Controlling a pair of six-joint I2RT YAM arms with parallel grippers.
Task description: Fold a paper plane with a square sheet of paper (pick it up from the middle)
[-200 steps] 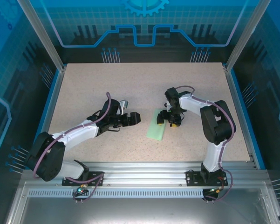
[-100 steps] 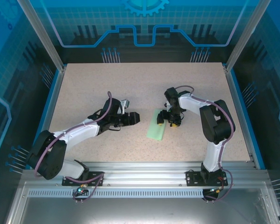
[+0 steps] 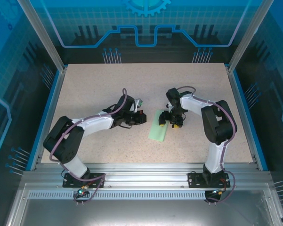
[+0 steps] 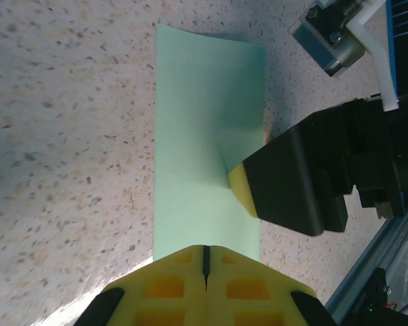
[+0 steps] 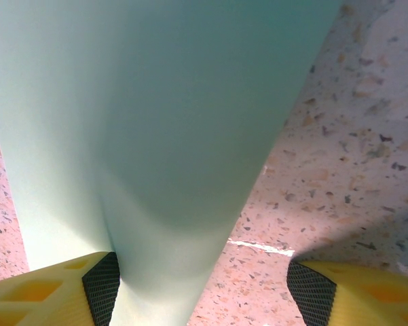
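Lying flat near the middle of the speckled tabletop, the sheet of paper is a narrow pale mint-green oblong (evidently folded, though the layers cannot be counted), its long sides running from the far side of the tabletop toward the arms' bases and tilted slightly to the left at the near end.

From above, the right hand sits at the right long edge of the sheet, roughly halfway along it. Its own camera shows its fingers spread well apart: the one on the left of that view is down on the paper, the other is over bare tabletop just beside the edge. The hand is released, with nothing pinched between the pads. The left wrist view shows that yellow-tipped pad pressing on the sheet at the edge, where a faint crease or dimple runs inward from it.

Seen from above, the left hand is raised well above the tabletop just to the left of the sheet, pointing toward it. It is clenched, its yellow fingertips meeting along a thin seam with nothing visible between them. Those tips do not touch the paper.
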